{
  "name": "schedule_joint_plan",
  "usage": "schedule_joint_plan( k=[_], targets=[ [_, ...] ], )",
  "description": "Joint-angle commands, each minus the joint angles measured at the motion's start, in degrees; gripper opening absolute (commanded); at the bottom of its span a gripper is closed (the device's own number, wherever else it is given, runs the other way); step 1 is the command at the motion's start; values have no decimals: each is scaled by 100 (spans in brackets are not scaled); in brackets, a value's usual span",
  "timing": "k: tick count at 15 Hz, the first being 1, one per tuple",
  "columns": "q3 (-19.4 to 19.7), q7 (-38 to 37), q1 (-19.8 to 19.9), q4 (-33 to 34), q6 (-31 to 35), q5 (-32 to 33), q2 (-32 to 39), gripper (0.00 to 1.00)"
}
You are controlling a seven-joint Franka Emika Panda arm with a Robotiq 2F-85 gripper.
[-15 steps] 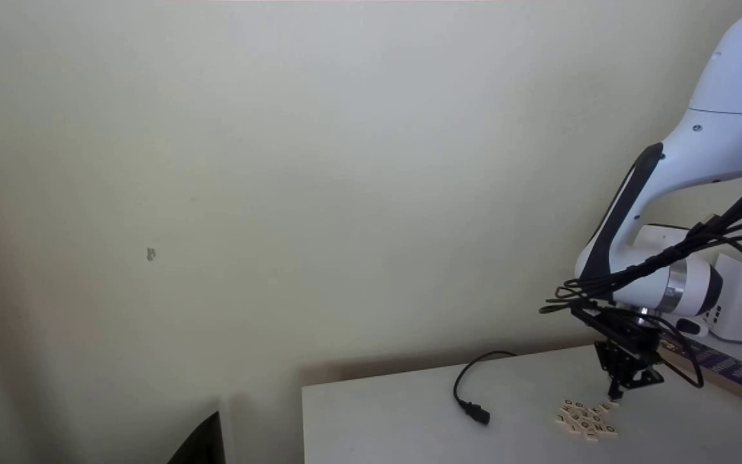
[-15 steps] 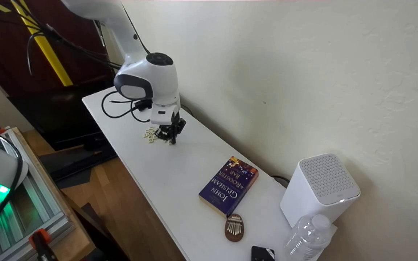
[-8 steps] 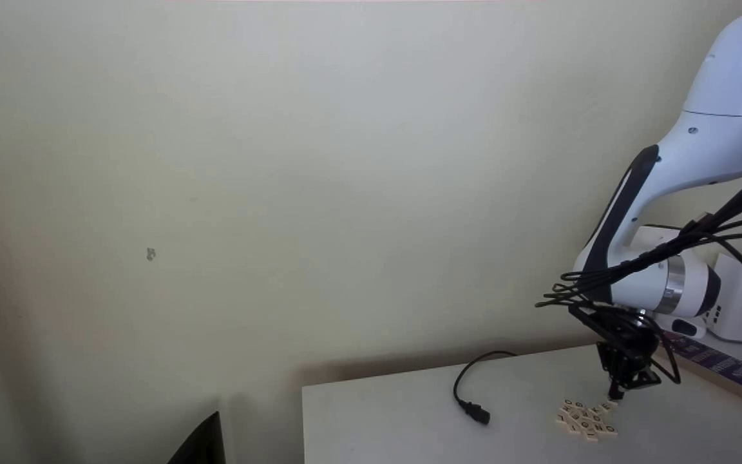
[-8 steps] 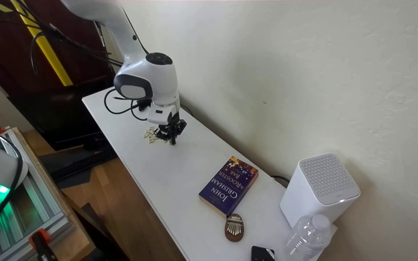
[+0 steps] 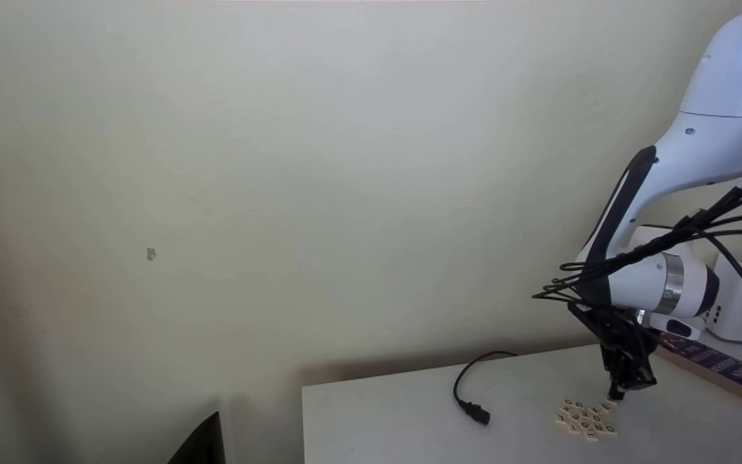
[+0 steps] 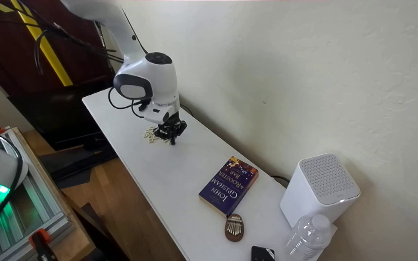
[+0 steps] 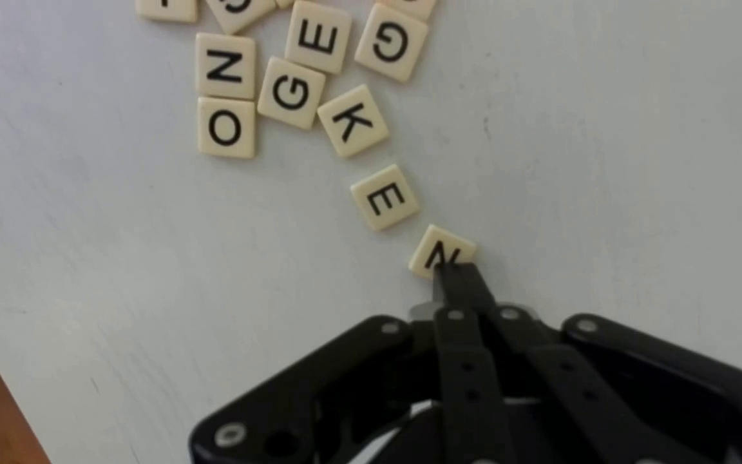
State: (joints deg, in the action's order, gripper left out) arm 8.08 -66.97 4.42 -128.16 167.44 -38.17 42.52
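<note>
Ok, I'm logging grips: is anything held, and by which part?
Nothing is held; the jaws are shut, overlapping the N tile in the wrist view.

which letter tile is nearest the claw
The letter tile partly hidden by the shut claw in the wrist view, beside the separate E tile; the other tiles in view lie farther off.

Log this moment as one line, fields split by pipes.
claw: shut | nearest: N tile, partly hidden by it, contact unclear | nearby: E tile, K tile | elsewhere: book, thumb piano
</note>
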Motion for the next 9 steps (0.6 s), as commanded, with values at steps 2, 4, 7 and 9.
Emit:
schedule_joint_plan(
  k=[2,4,7,9],
  targets=[
    [150,-725,-177,65,-335,-38,198,0],
    [138,-991,-157,69,-459,-52,179,0],
    [80,-1279,-65,88,-545,-81,165,0],
    [94,-1498,-77,89,-542,-83,173,0]
  ],
)
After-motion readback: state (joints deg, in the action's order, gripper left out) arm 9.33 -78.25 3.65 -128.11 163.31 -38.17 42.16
